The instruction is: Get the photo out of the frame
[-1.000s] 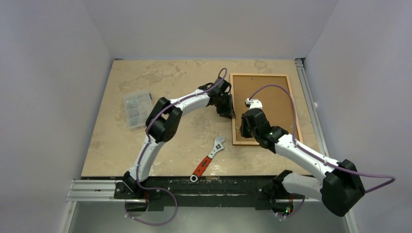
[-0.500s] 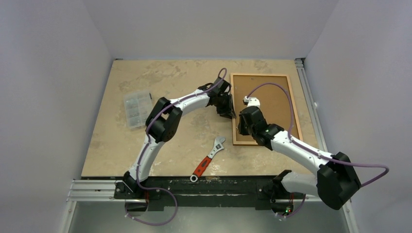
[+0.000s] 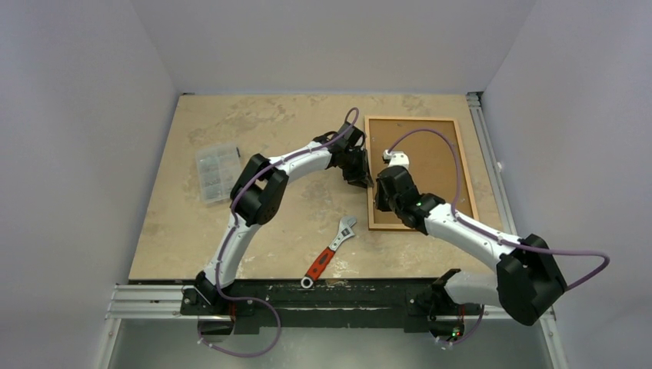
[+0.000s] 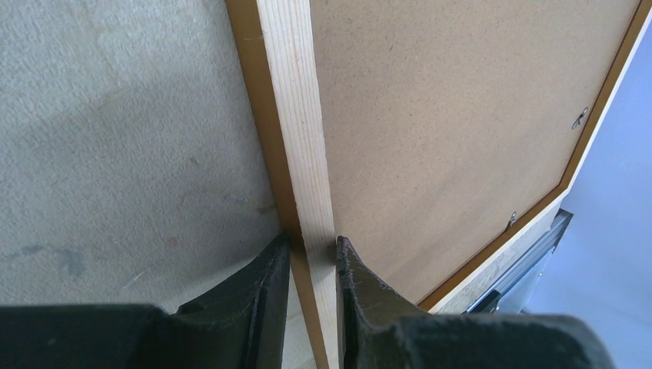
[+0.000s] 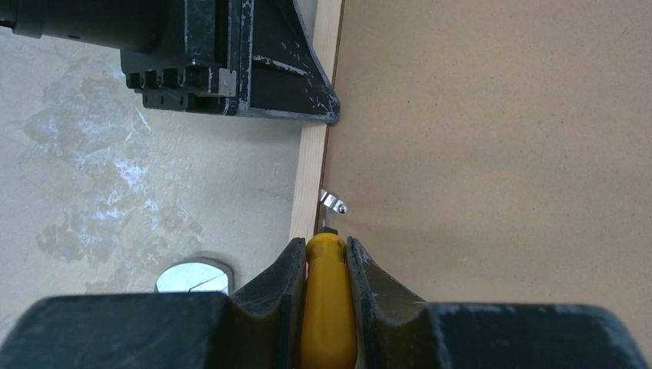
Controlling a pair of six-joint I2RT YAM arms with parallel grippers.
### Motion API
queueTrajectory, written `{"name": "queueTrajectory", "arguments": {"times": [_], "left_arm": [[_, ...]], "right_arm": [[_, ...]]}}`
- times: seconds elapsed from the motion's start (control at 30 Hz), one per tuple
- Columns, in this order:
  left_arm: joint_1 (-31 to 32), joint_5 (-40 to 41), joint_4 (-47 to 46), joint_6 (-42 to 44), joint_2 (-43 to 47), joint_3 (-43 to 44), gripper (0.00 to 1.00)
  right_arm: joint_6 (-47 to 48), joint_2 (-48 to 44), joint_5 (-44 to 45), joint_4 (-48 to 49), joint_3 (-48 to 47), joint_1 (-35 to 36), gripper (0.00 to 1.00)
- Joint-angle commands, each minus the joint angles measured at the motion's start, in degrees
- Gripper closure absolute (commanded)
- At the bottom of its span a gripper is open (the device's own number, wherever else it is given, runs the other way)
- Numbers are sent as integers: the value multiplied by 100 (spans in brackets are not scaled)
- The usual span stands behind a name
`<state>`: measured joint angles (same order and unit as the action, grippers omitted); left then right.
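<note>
Room: plain pale grey walls (image 3: 77, 115) on three sides. Surface: beige mottled table (image 3: 292, 138).

The frame (image 3: 415, 118) lies back-up on the far right part of the table. The cork-brown backing board (image 3: 430, 177) is in place and the photo is hidden under it.

Left gripper (image 4: 311, 246): jaws pinch the frame's left rail.

Right gripper (image 5: 327, 246): jaws clamp a yellow tool handle (image 5: 327, 307). Its tip meets a small metal clip (image 5: 332, 202) at the board's left edge.

A clear parts box (image 3: 215, 171) sits at the left. A red-handled wrench (image 3: 329, 252) lies near the front edge.

Versus 1.0 s ago: the right arm's elbow has swung left and its gripper has crept slightly farther along the rail. The left arm, frame and wrench are unchanged.
</note>
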<state>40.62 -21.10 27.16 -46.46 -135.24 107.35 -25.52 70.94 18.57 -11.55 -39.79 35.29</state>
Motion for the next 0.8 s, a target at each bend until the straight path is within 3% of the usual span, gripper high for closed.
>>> {"name": "queueTrajectory", "arguments": {"times": [0.0, 0.4, 0.6, 0.77], "left_arm": [[34, -210, -264, 8, -46, -56, 100], [34, -201, -265, 25, -49, -56, 100], [25, -231, -237, 38, -91, 25, 100], [-19, -311, -219, 63, -36, 119, 78]], "right_arm": [[3, 131, 383, 183, -187, 4, 100], [-98, 436, 718, 253, -220, 3, 100], [8, 173, 340, 367, -313, 4, 100], [42, -549, 398, -285, -853, 4, 100]]}}
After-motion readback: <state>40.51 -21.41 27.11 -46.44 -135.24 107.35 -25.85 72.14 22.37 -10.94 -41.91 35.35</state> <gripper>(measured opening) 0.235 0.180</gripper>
